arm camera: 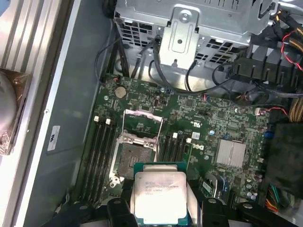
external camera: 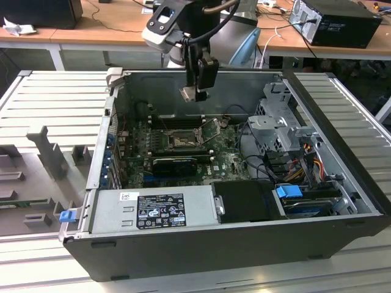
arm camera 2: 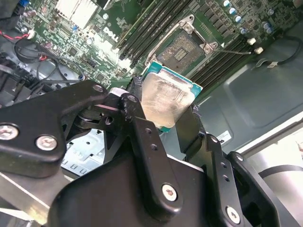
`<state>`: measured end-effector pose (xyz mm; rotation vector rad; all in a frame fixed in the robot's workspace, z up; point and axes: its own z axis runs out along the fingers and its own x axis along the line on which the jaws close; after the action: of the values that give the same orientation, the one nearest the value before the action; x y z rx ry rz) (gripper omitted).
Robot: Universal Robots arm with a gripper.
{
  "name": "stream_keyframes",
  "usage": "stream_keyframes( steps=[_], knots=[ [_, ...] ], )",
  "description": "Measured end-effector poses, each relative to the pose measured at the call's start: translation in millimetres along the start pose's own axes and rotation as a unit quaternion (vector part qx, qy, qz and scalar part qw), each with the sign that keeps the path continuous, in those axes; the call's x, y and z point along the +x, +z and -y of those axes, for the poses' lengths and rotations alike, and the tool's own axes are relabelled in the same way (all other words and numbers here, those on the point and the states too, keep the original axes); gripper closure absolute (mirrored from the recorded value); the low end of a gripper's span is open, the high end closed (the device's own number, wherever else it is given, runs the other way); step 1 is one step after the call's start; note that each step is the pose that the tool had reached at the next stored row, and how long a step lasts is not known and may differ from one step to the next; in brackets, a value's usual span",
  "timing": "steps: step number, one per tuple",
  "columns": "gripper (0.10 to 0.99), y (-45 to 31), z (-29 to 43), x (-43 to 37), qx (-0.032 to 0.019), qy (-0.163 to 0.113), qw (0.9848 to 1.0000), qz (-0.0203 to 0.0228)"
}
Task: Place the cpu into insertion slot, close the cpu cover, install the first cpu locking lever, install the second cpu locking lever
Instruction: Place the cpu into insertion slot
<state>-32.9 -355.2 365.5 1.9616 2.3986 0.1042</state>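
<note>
My gripper hangs above the open computer case, over its board, shut on the cpu. In both wrist views the cpu is a silver-grey square with a green rim, clamped by its edges between the black fingers. The insertion slot lies below on the green board, its dark centre bare. The cpu cover, a silvery frame, stands swung up at one edge of the slot.
Long black memory slots flank the socket. A metal drive cage with cables stands at the exterior view's right. The power supply fills the near wall, and a black ribbed block sits before the socket.
</note>
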Motion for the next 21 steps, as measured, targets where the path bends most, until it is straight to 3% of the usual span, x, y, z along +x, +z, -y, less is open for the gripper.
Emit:
stream_keyframes(
  steps=[5,8,11,21],
  knots=[
    [0.557,2.2,0.2,0.0,-0.0001,0.036,0.9994,0.0044],
    [0.557,10.3,0.8,-0.1,-0.0003,0.077,0.9970,0.0082],
    [0.557,13.8,1.0,-0.1,-0.0005,0.097,0.9952,0.0098],
    [0.557,19.2,1.5,-0.2,-0.0007,0.115,0.9933,0.0112]
  ],
)
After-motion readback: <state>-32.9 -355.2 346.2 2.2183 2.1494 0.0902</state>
